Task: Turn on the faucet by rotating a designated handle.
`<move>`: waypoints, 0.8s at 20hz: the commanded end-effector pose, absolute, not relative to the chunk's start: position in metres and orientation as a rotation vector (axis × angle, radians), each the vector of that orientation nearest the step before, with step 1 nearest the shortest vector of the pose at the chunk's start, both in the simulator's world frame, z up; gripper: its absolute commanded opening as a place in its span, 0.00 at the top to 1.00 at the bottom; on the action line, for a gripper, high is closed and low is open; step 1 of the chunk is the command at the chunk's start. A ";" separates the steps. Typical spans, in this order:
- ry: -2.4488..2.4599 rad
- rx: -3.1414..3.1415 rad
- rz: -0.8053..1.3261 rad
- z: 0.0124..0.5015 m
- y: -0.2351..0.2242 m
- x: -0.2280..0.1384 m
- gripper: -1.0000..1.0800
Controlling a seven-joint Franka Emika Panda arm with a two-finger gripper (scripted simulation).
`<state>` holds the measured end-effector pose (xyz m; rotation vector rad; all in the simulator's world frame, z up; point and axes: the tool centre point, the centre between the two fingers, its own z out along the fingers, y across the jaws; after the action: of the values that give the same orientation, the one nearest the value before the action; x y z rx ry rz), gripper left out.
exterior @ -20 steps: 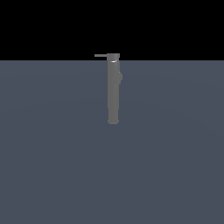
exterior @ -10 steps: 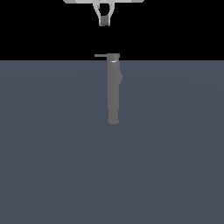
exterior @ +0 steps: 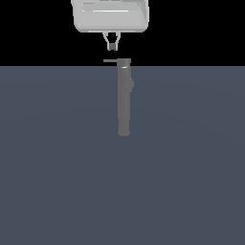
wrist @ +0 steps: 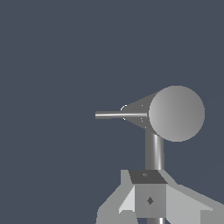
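Observation:
The faucet (exterior: 124,98) is a tall grey column standing on the dark floor. Its handle (exterior: 110,61) is a thin flat bar jutting from the cap toward the exterior view's left. My gripper (exterior: 112,46) hangs just above the handle's outer end with a small gap, its white body higher up. The fingers meet at the tips and hold nothing. The wrist view looks down on the round cap (wrist: 176,113). From it the handle (wrist: 154,153) runs to that view's left, and my shut gripper (wrist: 149,200) shows at the bottom.
A flat dark blue-grey floor (exterior: 57,167) spreads all around the faucet. A small rounded bump (exterior: 131,86) sits on the column's side facing the exterior view's right. No other objects show.
The gripper came down from above the picture: out of view one second ago, tips showing half a second ago, now just over the handle. The faucet and handle have not moved.

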<state>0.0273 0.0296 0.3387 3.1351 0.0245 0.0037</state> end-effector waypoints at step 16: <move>0.053 3.141 0.000 0.302 0.043 0.107 1.00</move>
<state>0.1035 0.0425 0.3026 3.1407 0.0517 -0.0010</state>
